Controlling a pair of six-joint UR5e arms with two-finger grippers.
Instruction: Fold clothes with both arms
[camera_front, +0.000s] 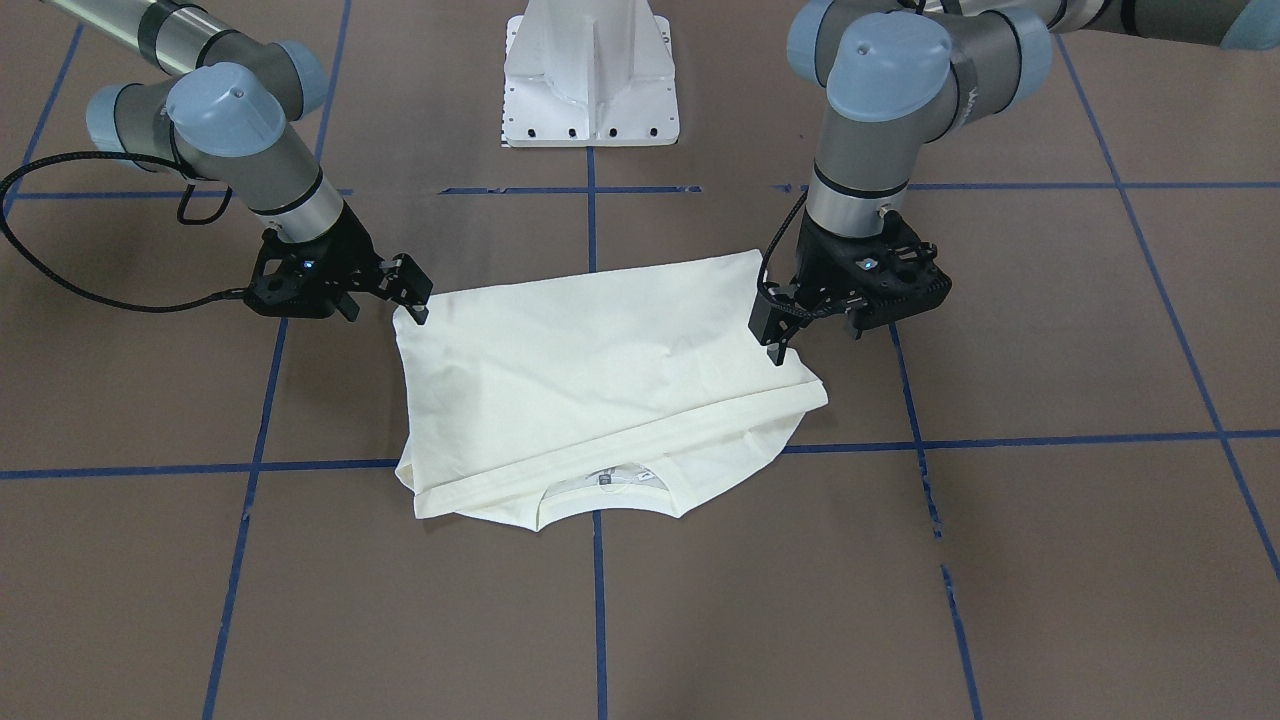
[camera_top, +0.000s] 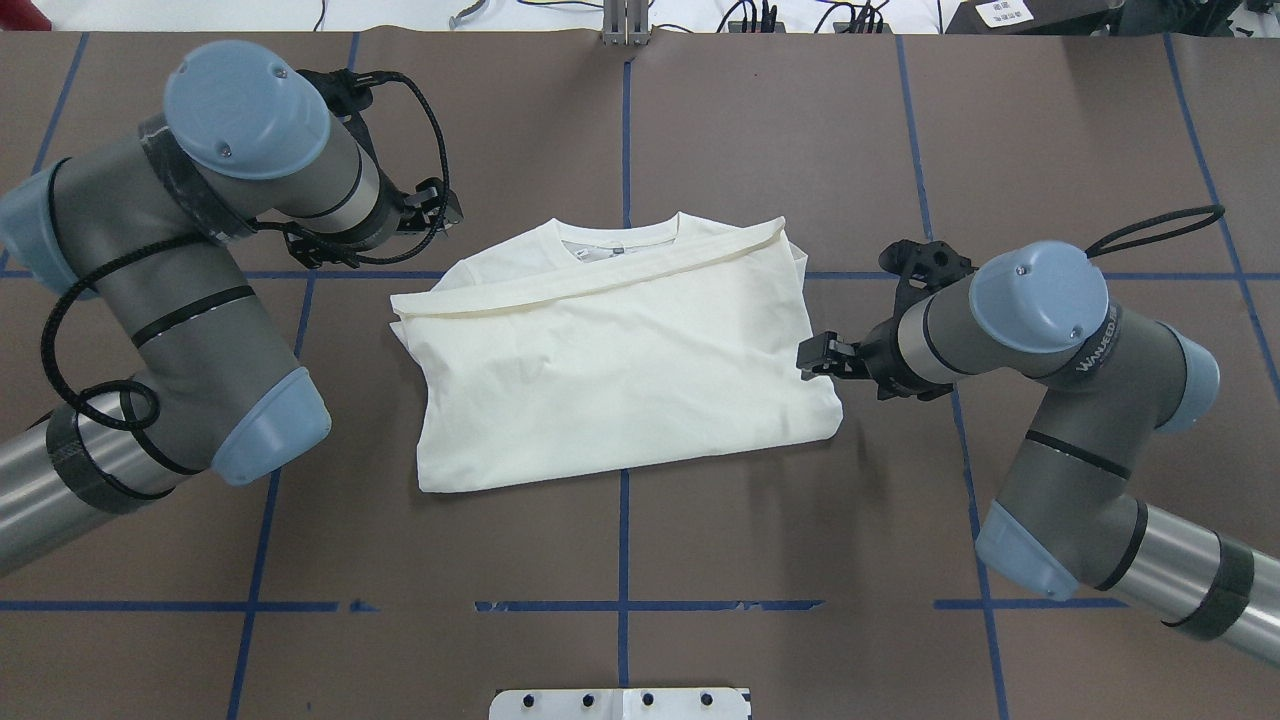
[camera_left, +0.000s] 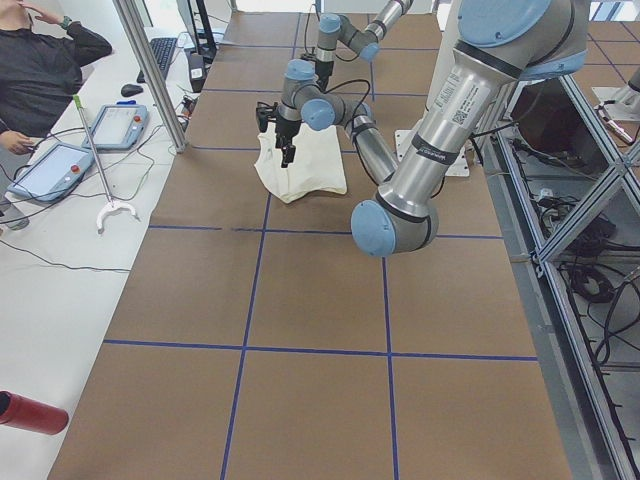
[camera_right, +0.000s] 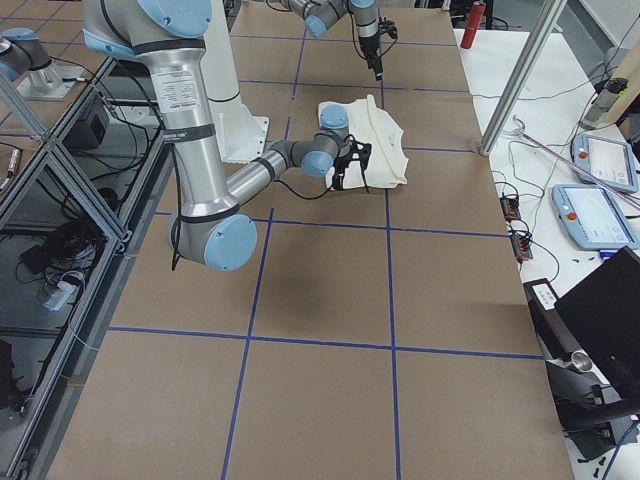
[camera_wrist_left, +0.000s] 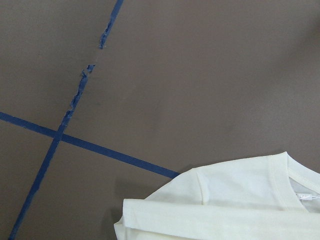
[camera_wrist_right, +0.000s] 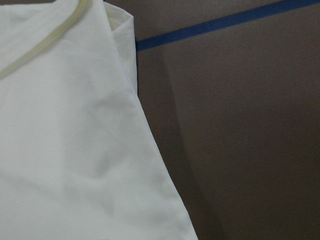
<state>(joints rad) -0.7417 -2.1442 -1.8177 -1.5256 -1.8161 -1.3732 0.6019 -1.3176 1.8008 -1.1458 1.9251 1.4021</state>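
Folded shirt (camera_top: 620, 370) lies mid-frame on the bench (camera_top: 800, 560).
Left gripper (camera_front: 776, 342) and right gripper (camera_front: 414, 302) flank it; spread or pinching, cannot tell. Best make sure both grip the shirt before lifting straight up together so the fold isn't dragged.

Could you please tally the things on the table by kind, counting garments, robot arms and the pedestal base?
Cream-white shirt: 1
Robot arms: 2 (left arm, right arm)
White pedestal base: 1
Total: 4
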